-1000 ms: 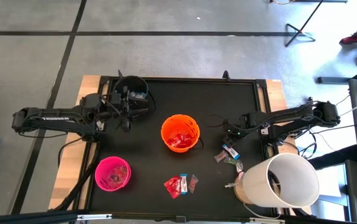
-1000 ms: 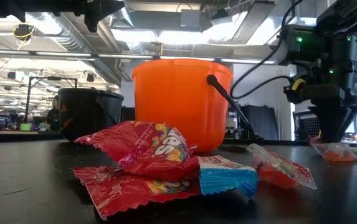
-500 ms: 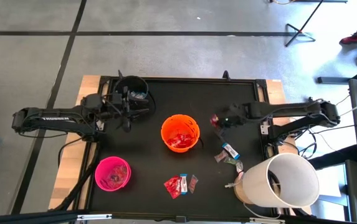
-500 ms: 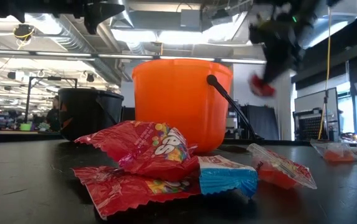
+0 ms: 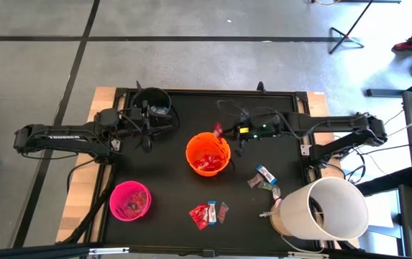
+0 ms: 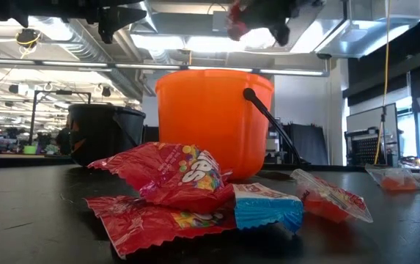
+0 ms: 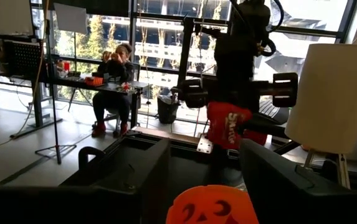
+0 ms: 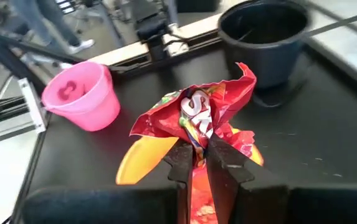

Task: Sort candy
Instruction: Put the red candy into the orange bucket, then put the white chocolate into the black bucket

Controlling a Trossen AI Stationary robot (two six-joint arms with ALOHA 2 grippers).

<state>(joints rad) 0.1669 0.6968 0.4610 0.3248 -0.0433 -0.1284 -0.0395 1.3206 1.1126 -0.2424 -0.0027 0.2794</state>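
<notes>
The right gripper [image 8: 200, 163], jaws clamped on a red packet [image 8: 197, 115], hangs above the orange bucket [image 5: 208, 153] mid-tabletop; release only once centred over its rim. The left gripper [image 5: 148, 122], jaws apart, waits by the black bucket [image 5: 152, 103] at the far edge. Three buckets; the pink bucket [image 5: 129, 201] sits near the front edge.

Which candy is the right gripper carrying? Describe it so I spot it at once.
Find the orange bucket mid-table. Above its far rim, the right gripper pinches a crumpled red packet, the only candy off the table.
</notes>
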